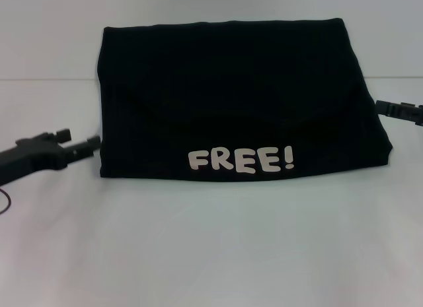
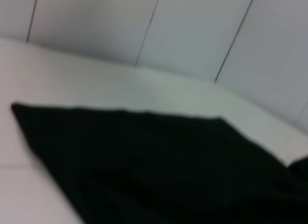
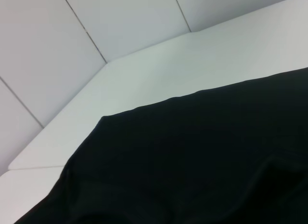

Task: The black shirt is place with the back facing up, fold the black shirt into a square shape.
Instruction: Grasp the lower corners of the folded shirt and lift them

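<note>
The left gripper (image 1: 96,144) is at the shirt's (image 1: 238,96) left edge and the right gripper (image 1: 380,107) at its right edge; the left one is open and pinches no cloth, but whether the right one pinches cloth I cannot tell. The shirt lies folded on the table (image 1: 211,254), soft and limp. Take its side edges. Free table lies around.

Your left tool (image 1: 92,144) is matte black, blocky at the wrist, ending in two blocky, spread fingers, with a thin dark cable looped beneath it. Your right tool (image 1: 398,109) shows only a black ridged end.
</note>
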`<state>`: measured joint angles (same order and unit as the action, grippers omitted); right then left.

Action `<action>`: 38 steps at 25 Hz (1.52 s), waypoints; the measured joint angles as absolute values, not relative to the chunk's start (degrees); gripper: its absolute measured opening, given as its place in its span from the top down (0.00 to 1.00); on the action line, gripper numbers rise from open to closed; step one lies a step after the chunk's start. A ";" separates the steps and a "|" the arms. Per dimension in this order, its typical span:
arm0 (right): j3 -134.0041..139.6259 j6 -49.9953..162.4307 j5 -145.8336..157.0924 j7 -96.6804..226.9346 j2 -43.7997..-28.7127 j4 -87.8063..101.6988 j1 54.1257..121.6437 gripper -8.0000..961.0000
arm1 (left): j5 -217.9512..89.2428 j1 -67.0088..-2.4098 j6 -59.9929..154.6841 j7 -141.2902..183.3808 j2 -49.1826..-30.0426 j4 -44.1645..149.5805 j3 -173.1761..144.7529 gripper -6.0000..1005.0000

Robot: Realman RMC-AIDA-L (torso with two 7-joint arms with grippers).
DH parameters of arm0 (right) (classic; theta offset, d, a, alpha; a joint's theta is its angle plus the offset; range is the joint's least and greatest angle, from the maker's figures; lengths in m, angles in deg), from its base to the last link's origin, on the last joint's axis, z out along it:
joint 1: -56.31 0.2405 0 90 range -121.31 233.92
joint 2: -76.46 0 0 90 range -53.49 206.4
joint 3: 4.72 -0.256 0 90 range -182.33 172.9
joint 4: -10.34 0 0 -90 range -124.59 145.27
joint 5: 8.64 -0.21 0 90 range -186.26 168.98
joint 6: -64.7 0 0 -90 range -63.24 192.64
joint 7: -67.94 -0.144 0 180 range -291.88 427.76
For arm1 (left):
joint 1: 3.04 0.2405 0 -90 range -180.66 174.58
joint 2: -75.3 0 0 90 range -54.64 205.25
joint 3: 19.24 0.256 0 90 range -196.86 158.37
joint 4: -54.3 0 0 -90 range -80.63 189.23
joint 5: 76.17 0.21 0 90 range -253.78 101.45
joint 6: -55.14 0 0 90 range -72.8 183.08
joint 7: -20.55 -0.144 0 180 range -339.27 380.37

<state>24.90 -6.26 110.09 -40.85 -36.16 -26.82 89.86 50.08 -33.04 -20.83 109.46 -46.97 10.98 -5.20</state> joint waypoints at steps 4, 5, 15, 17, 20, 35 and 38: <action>24.90 -4.42 110.03 -40.41 -36.52 -26.81 90.17 0.16 | 51.31 -33.06 -17.87 106.99 -47.59 11.41 -1.29 0.18; 24.90 -4.20 110.01 -40.38 -36.56 -26.78 90.35 0.12 | 51.39 -33.06 -16.69 106.42 -47.82 11.66 0.07 0.17; 24.95 -2.96 109.94 -40.46 -36.88 -26.72 91.18 0.03 | 53.07 -34.42 -4.37 106.19 -48.44 16.12 8.20 0.13; 24.93 -2.78 109.93 -40.46 -36.91 -26.72 91.18 0.03 | 53.13 -34.65 -4.16 106.24 -48.36 16.63 8.47 0.13; 24.91 -2.38 109.92 -40.43 -36.92 -26.72 90.96 0.04 | 53.13 -34.92 -4.92 106.25 -48.26 16.72 9.01 0.13; 24.79 -1.11 109.92 -40.71 -37.01 -26.75 90.87 0.06 | 54.47 -35.97 -3.86 107.08 -48.09 15.59 12.21 0.25; 24.80 -0.98 109.97 -40.72 -37.01 -26.75 90.96 0.07 | 54.65 -36.14 -3.46 107.36 -48.09 15.54 12.24 0.37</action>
